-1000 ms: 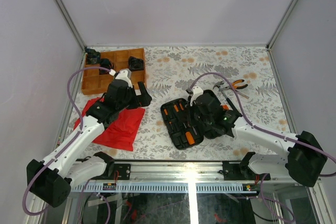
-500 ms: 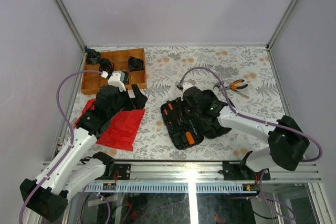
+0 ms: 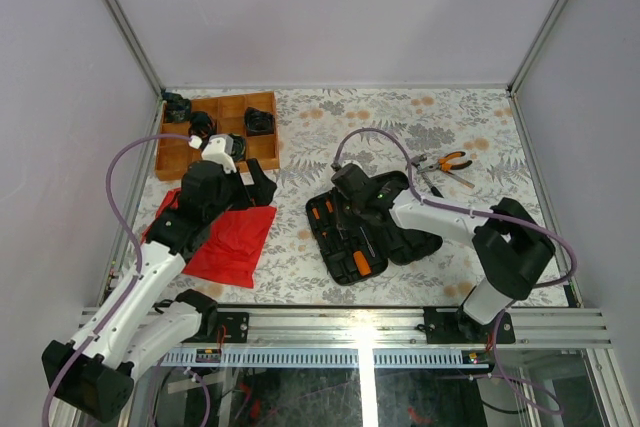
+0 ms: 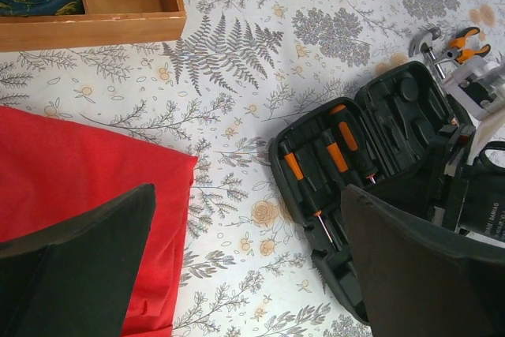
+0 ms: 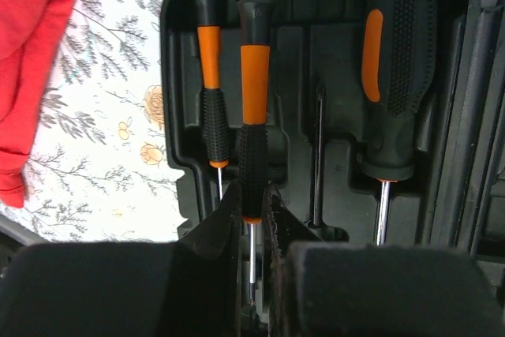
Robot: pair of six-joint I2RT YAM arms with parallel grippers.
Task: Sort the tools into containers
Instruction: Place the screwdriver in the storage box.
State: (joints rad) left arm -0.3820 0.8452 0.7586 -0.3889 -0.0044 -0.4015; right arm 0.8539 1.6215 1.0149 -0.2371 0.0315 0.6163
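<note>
The black tool case (image 3: 340,247) lies open at mid-table, with orange-and-black screwdrivers in its moulded slots. My right gripper (image 5: 252,195) is shut, empty, above the lower handle of a slim screwdriver (image 5: 253,92) that lies along the middle slot of the case (image 5: 316,53). Beside it sit another slim screwdriver (image 5: 211,92) and a thick-handled one (image 5: 392,69). Orange-handled pliers (image 3: 447,162) lie on the cloth beyond the case. My left gripper (image 4: 248,266) hangs open over bare cloth between the red cloth and the case (image 4: 379,128), holding nothing.
A red cloth (image 3: 228,237) lies at the left front under the left arm. A compartmented wooden tray (image 3: 215,137) with dark items stands at the back left. Frame rails run along the table's sides. The right arm (image 3: 440,215) reaches across the case's lid half.
My right gripper has come down over the case's slotted half, still shut. The left arm has drawn back slightly to the left, jaws still wide.
</note>
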